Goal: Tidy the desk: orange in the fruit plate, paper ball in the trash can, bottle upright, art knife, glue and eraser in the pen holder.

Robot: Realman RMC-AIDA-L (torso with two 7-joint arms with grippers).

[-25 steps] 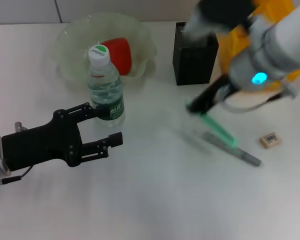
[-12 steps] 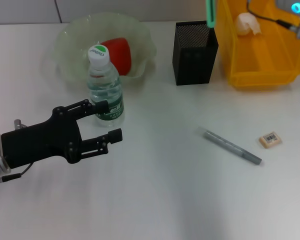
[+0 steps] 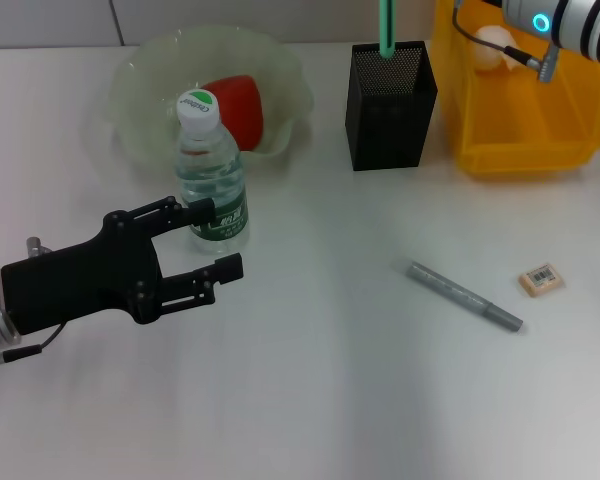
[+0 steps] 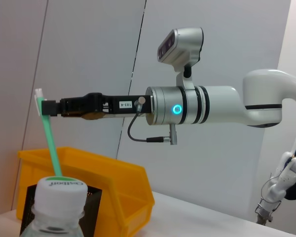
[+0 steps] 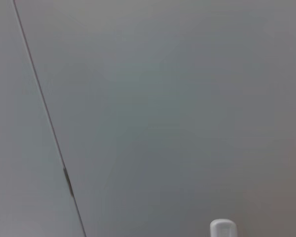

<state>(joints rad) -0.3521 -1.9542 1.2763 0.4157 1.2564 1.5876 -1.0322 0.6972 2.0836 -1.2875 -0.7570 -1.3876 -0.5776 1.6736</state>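
The bottle (image 3: 211,170) stands upright with its white cap (image 4: 59,185) up. My left gripper (image 3: 220,240) is open just in front of its base. A red-orange fruit (image 3: 237,106) lies in the translucent fruit plate (image 3: 140,75). My right gripper (image 4: 43,107) is shut on the top of a slim green stick (image 3: 386,25) that hangs upright over the black mesh pen holder (image 3: 390,95). A grey pen-shaped tool (image 3: 465,296) and the eraser (image 3: 541,279) lie on the table. I cannot tell which of the two tools is the art knife and which the glue. The paper ball (image 3: 498,45) sits in the yellow bin (image 3: 515,125).
The white table (image 3: 330,400) stretches wide toward me. My right arm (image 3: 570,18) reaches in from the far right, above the yellow bin. The right wrist view shows a grey wall and a small white tip at the bottom edge.
My right arm lifted the green stick off the table next to the grey tool and carried it up over the pen holder. The left gripper stayed by the bottle.
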